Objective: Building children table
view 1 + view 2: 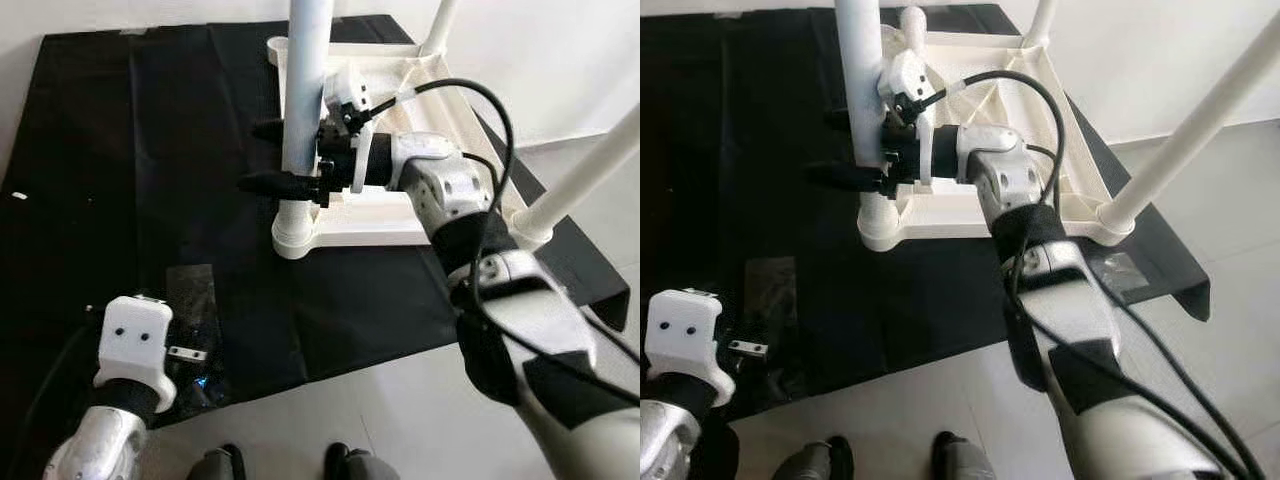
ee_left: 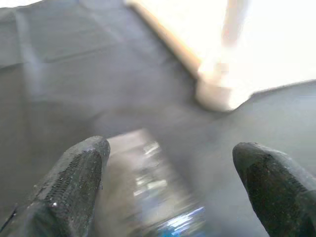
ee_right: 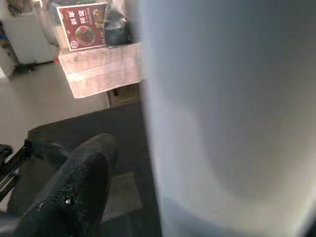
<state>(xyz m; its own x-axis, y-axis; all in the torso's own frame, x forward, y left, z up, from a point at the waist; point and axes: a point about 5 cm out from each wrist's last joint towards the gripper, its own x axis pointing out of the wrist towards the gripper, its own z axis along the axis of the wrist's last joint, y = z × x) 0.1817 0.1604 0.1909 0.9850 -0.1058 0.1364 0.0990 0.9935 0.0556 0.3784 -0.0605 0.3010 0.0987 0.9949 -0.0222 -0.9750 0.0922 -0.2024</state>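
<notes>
Children's table [image 1: 345,215]: white plastic, lying upside down on the black sheet [image 1: 150,150] that covers a table top, its underside ribs facing up and its legs pointing up toward me.
Black sheet: spread flat over a table top above the pale floor [image 1: 400,400], creased, reaching from the far wall to near my feet.
My left hand [image 2: 173,187]: low at my left side, over the near part of the sheet, fingers [image 2: 74,182] spread wide with nothing between them.
Left wrist block [image 1: 135,340]: white, two small dark dots on top, sitting above the silver forearm.
Clear wrapper [image 1: 195,320]: a shiny transparent bag lying flat on the sheet just beside my left hand; in the left wrist view it sits between the two fingertips but under them, blurred, a glint of blue at its near end.
Near-left leg [image 1: 303,90]: white tube, upright in the corner socket [image 1: 290,225] at the table's near-left corner.
My right hand [image 1: 290,160]: reached across to that leg, one black finger [image 1: 270,183] on either side of the tube, open around it above the socket.
Right wrist view: the leg's pale surface right up against the camera, one black finger [image 3: 79,182] beside it.
Right arm [image 1: 1030,250]: silver with black bands, a black cable looping over it.
Far-right leg [image 1: 440,25]: upright at the far corner.
Near-right leg [image 1: 580,175]: standing in its corner socket, slanting toward the right edge of my view.
My feet [image 1: 285,465]: dark toes at the bottom edge, on the bare floor.
</notes>
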